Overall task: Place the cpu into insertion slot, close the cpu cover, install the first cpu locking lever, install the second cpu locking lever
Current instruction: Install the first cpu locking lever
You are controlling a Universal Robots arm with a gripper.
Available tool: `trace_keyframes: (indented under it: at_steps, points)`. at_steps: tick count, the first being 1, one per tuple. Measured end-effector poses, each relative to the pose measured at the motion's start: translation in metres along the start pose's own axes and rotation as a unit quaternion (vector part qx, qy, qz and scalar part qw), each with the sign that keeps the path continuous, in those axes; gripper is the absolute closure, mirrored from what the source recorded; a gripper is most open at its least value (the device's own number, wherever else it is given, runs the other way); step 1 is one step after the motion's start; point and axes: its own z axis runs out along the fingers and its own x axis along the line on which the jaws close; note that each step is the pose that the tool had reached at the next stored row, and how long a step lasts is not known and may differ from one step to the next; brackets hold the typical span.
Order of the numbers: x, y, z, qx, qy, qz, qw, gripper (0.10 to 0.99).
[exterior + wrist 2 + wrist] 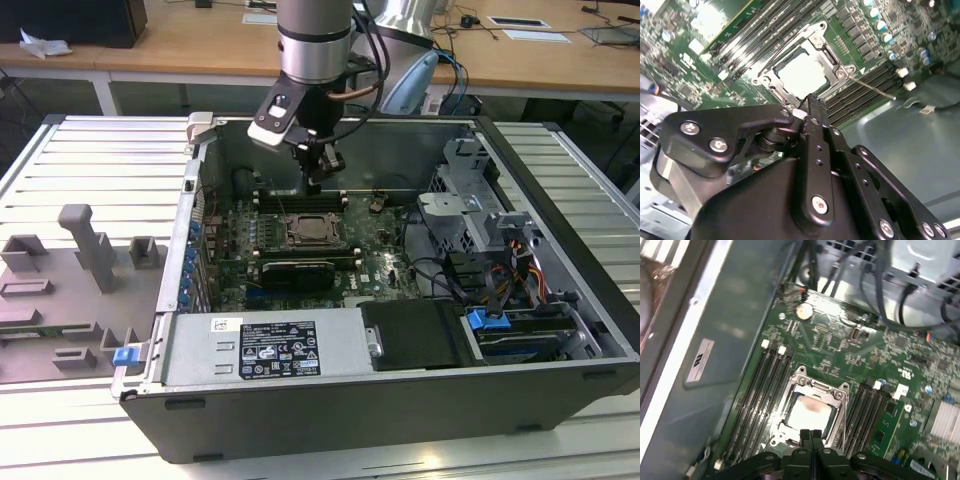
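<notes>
Pale metal shows through the window of the cpu cover (820, 388). The cpu (810, 412) sits in its socket and the cover appears to lie flat around it. The gripper (812, 432) hangs just above the socket's edge with its fingers pressed together and nothing between them.

Risks, as judged:
- A descent slightly off line would put the closed fingertips on the cpu's top or the cover frame instead of a lever. That could scratch the chip or load the pins beneath it.
- A thin wire lever (872, 86) juts from a socket corner across the memory slots (860, 92) and looks unlatched. It is springy, so it could slip off a fingertip, snap back and strike the slots.

Containers, from the exterior view's left to its right:
- A grey fixture tray (25, 330) on the ribbed table (90, 150) carries grey blocks, with a blue clip (125, 354) at its edge.
- The open computer case (400, 420) holds three groups of parts:
  - a white-labelled power supply (265, 350) along the near wall
  - the green motherboard (385, 240) with the socket
  - loose cables (440, 272) and a drive bay (520, 335) with a blue tab
</notes>
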Motion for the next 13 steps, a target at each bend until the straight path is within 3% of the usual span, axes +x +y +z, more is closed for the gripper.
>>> trace_keyframes:
  at_steps: [3, 8, 10, 13]
  points:
    - [0.0000, 0.0000, 0.0002, 0.0003, 0.0019, -0.040, 0.9992, 0.980]
    - [0.0001, -0.0004, 0.0002, 0.0008, 0.0034, -0.082, 0.9966, 0.980]
    - [0.0002, -0.0005, 0.0002, 0.0010, 0.0041, -0.097, 0.9952, 0.980]
    - [0.0003, -0.0007, 0.0002, 0.0015, 0.0051, -0.133, 0.9911, 0.980]
